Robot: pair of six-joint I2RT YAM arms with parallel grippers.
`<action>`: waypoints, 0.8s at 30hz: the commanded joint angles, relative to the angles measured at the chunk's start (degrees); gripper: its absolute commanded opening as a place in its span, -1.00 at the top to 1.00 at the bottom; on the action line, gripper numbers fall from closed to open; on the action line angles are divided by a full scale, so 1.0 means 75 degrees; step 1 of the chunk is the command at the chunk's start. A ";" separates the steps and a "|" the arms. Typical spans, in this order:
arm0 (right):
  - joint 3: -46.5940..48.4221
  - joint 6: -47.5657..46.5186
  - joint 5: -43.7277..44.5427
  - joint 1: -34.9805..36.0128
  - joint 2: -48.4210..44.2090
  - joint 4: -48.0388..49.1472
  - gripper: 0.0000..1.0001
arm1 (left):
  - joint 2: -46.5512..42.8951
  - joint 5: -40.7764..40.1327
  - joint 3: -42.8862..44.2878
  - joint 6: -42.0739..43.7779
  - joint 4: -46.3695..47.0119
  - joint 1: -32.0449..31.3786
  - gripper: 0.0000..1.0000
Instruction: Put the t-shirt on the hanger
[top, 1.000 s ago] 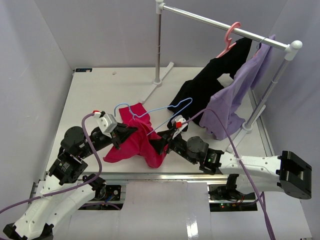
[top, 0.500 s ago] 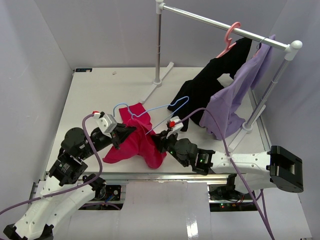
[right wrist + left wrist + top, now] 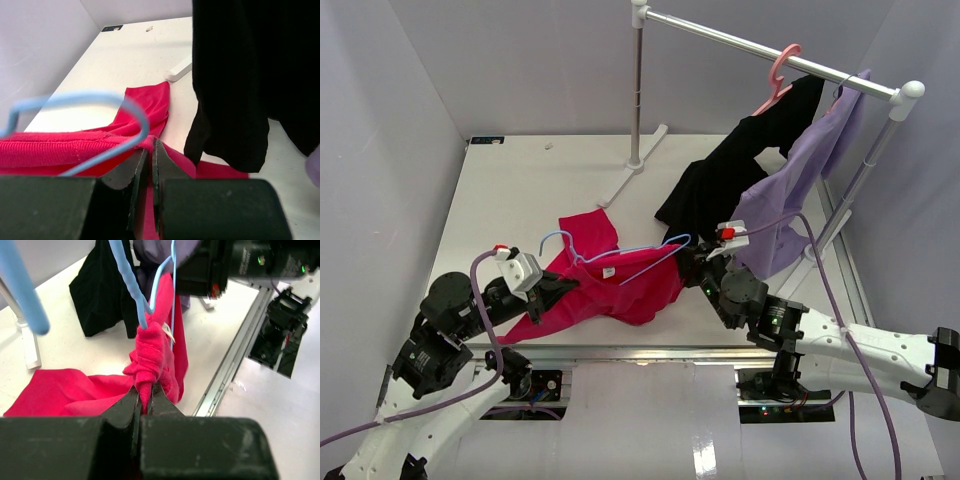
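- Left gripper [image 3: 553, 290]: jaws pinched tight on a bunched fold of the t-shirt [image 3: 625, 290]. Its wrist view shows red cloth squeezed in the slot.
- Right gripper [image 3: 692, 267]: clamped on the shirt's opposite end, with ribbed red fabric running off to one side in its wrist view.
- Between them: shirt drawn into a band, long axis left–right, roughly parallel to the near edge of the table [image 3: 520, 190] and close to it, about midway along. A loose flap trails toward the table's centre.
- Hanger [image 3: 85, 96]: lies along the same band, partly on top. Hook points toward the left arm; the far shoulder corner ends just beside the right gripper.
- Left wrist view: one wire runs down into the bunched cloth by the white label [image 3: 166, 331]. Looks threaded through an opening; how far, cannot tell.
- Judgement: hanger and shirt share one axis with a claw at each end, so spreading cloth over the wire means working along that line. Right gripper is nearer the shoulder corner, left nearer the hook.
- Risk: black garment [image 3: 720, 185] hangs just behind the right gripper and could snag.
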 commanded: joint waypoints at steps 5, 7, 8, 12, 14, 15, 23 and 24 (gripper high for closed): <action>0.0717 -0.0372 0.0345 -0.0655 -0.0865 -0.1173 0.84 | 0.0034 0.0175 0.0832 0.0802 -0.0955 -0.0027 1.00; 0.0993 -0.0526 0.0322 -0.0740 -0.0991 -0.1438 0.84 | 0.0057 0.0070 0.0805 0.0829 -0.0957 -0.0028 1.00; 0.1072 -0.0590 0.0307 -0.0761 -0.1007 -0.1544 0.84 | 0.0073 -0.0098 0.0800 0.0834 -0.0963 -0.0028 1.00; 0.1517 -0.0896 0.0302 -0.0822 -0.0988 -0.1965 0.85 | 0.0238 -0.0348 0.0785 0.0907 -0.1009 -0.0087 1.00; 0.1712 -0.1084 0.0146 -0.0839 -0.0942 -0.2134 0.84 | 0.0322 -0.0785 0.0781 0.0907 -0.0969 -0.0087 1.00; 0.1806 -0.1173 -0.0034 -0.0833 -0.0920 -0.2250 0.84 | 0.0392 -0.0969 0.0777 0.0909 -0.0954 -0.0087 1.00; 0.2894 -0.1638 -0.0496 -0.0843 -0.0401 -0.3559 0.85 | 0.1212 -0.2534 0.0975 0.0849 -0.0599 -0.0087 1.00; 0.2953 -0.1743 -0.0866 -0.0834 -0.0325 -0.3576 0.84 | 0.1361 -0.2307 0.0973 0.0875 -0.0428 -0.0087 1.00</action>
